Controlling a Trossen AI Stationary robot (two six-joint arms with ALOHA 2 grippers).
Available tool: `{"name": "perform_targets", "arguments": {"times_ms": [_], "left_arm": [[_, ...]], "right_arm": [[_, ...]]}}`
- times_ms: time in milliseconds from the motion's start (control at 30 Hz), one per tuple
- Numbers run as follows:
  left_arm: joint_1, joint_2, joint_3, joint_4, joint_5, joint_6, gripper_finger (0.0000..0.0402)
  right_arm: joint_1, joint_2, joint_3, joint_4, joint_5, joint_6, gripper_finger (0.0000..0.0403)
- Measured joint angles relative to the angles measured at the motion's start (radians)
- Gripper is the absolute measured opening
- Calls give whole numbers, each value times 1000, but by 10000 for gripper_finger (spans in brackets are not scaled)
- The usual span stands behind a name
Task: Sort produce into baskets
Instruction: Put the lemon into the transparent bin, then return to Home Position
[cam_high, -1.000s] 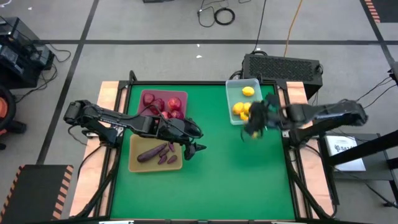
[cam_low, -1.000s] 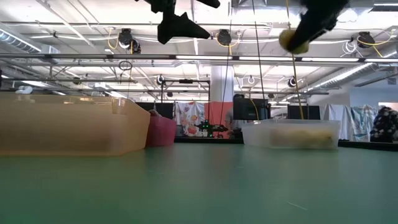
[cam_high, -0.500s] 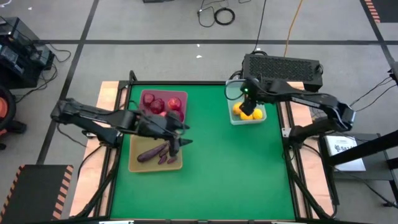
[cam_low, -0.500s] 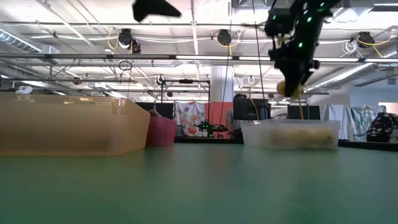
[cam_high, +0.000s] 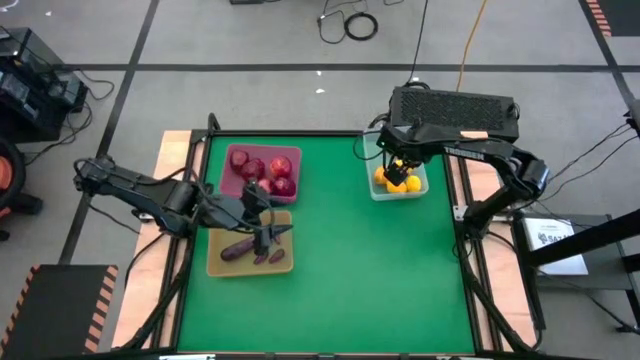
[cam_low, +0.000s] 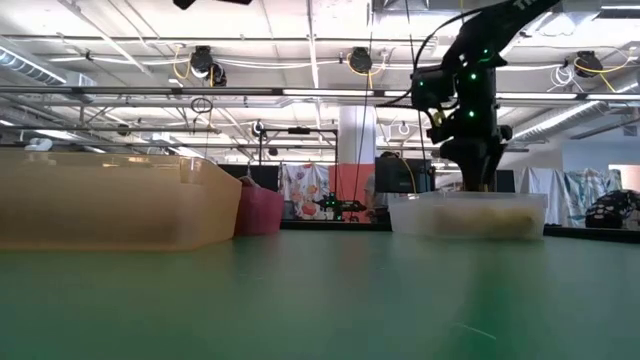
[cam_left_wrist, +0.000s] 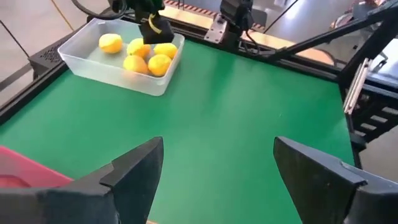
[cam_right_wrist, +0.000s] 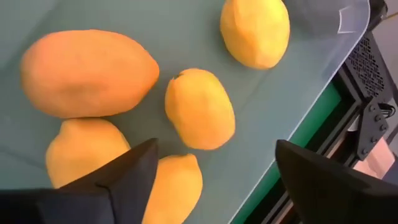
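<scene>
Two dark jointed arms; right arm (cam_low: 470, 90) shows small green indicator lights, thin black cable looping; wide dark wedge-shaped fingers (cam_left_wrist: 134, 171).

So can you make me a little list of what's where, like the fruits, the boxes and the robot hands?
clear bin: far right of the table, holds five yellow fruits
pink tray: far left, holds dark red fruits
tan tray: in front of the pink tray, holds purple eggplants
right gripper: open, low over the clear bin, holding nothing
left gripper: open, empty, above the tan tray
green mat: no produce on it
</scene>
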Motion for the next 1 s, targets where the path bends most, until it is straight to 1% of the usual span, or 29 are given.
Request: {"name": "perform_targets", "arguments": {"times_ms": [100, 233, 300, 367, 433, 467, 600, 700, 800, 933, 1000], "left_arm": [[-11, 0, 0, 17, -8, -12, 310], [-13, -25, 0, 4, -22, 1, 310], [-3, -49, -3, -2, -35, 14, 310], [15, -87, -36, -2, -39, 26, 310], [41, -141, -89, 10, -34, 7, 310], [53, -170, -122, 14, -29, -9, 310], [91, -303, -268, 99, 8, -77, 310], [103, -395, -376, 214, 16, -94, 310], [117, -474, -475, 326, 16, -98, 310], [137, -563, -604, 466, 16, -106, 310], [140, -601, -654, 516, 16, -114, 310]], "right_arm": [[-2, -4, 17, -25, 0, -1, 331], [0, -18, 87, -101, -16, -19, 340], [2, -30, 123, -129, -68, -21, 340], [11, -52, 156, -120, -140, -1, 340], [25, -85, 166, -108, -195, 15, 340], [39, -104, 166, -98, -203, 32, 340], [105, -187, 167, -69, -207, 114, 340], [178, -253, 166, -29, -205, 189, 341], [277, -320, 142, 87, -206, 241, 341], [412, -390, 76, 274, -204, 290, 341], [471, -418, 44, 328, -189, 314, 341]]}}
